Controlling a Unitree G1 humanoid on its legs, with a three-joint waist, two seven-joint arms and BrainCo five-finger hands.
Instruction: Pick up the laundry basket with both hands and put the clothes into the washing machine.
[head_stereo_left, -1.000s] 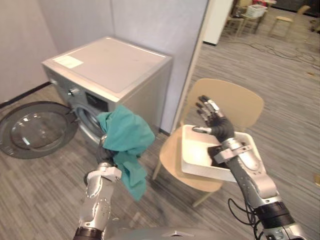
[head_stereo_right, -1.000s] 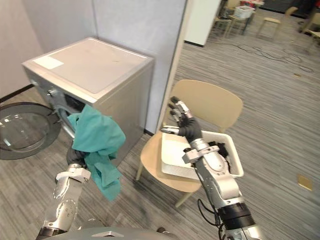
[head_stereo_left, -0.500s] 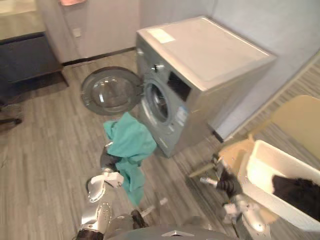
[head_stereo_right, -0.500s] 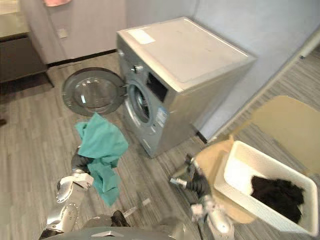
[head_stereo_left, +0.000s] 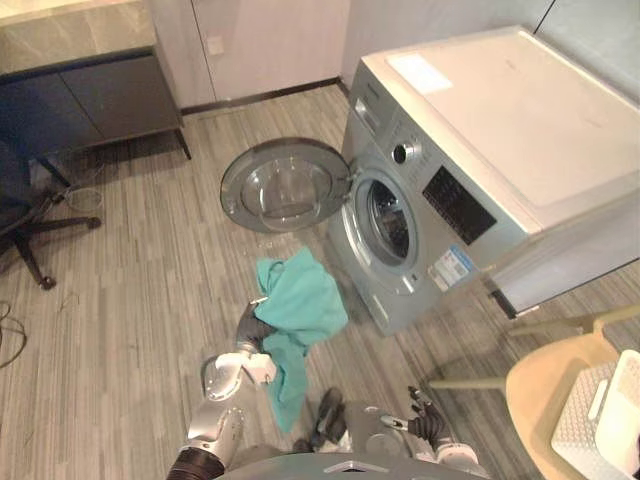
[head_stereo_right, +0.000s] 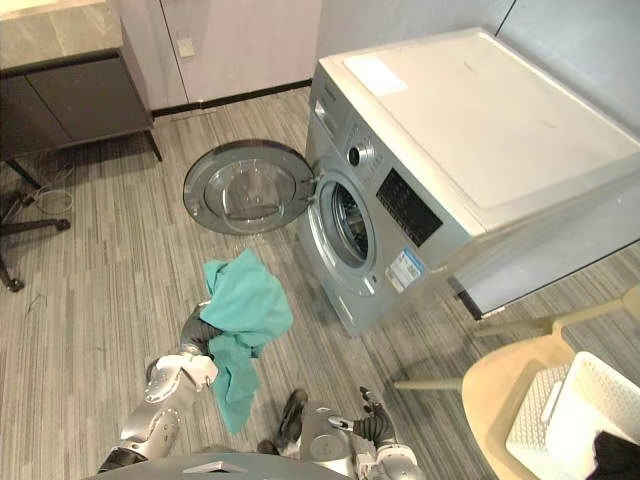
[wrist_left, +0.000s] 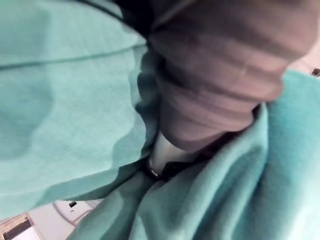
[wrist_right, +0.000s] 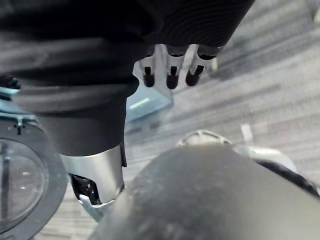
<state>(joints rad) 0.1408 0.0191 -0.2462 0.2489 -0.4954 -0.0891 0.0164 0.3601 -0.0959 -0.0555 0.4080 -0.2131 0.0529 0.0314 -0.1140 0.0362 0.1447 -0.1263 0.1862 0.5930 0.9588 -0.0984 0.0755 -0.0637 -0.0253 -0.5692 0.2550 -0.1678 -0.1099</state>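
Before washer (head_stereo_left: 470, 170), door (head_stereo_left: 285, 185) open: left hand (head_stereo_left: 248, 328) held cloth (head_stereo_left: 300, 305) up short of drum mouth (head_stereo_left: 388, 218), likely for loading; grip buried in cloth, could not tell. Right hand (head_stereo_left: 428, 421) hung low, relaxed open, idle. Basket (head_stereo_right: 575, 420) sat on chair (head_stereo_right: 492, 400), aside.

A washing machine (head_stereo_left: 480, 150) is set on the grey plank floor (head_stereo_left: 130, 320), upper right. A beige chair (head_stereo_left: 560, 400) is placed lower right.
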